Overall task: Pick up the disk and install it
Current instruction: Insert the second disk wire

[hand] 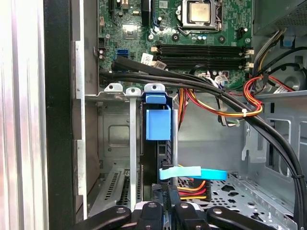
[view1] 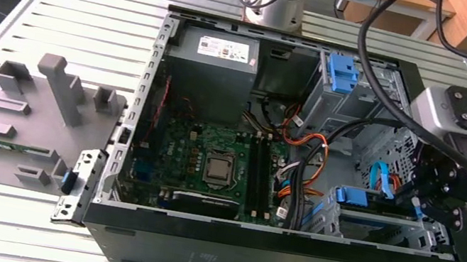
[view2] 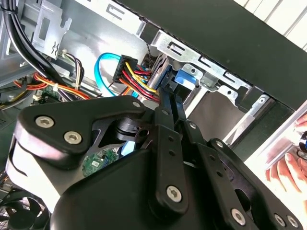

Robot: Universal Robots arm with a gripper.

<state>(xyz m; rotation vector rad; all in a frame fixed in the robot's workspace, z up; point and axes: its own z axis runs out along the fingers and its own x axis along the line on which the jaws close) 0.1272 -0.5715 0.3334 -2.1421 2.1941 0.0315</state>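
Observation:
The disk (hand: 157,125) stands on edge in the drive bay at the case's front corner, its blue plastic tab facing outward. The exterior view shows the same blue tab of the disk (view1: 360,197) inside the bay on the exterior view's right. My gripper (hand: 169,209) sits just behind the disk's near end, its black fingers drawn together with no visible gap. In the second wrist view the gripper (view2: 171,98) points its tips at the blue end of the disk (view2: 186,78). Whether the tips touch it is unclear.
A light blue data cable (hand: 192,173) and red-yellow power wires (view2: 136,76) cross close to the fingers. Thick black cables (hand: 201,86) run over the motherboard (view1: 209,156). The power-supply box (view1: 212,62) and a blue-latched cage (view1: 341,74) lie further in. A person's hand (view2: 288,170) is outside the case.

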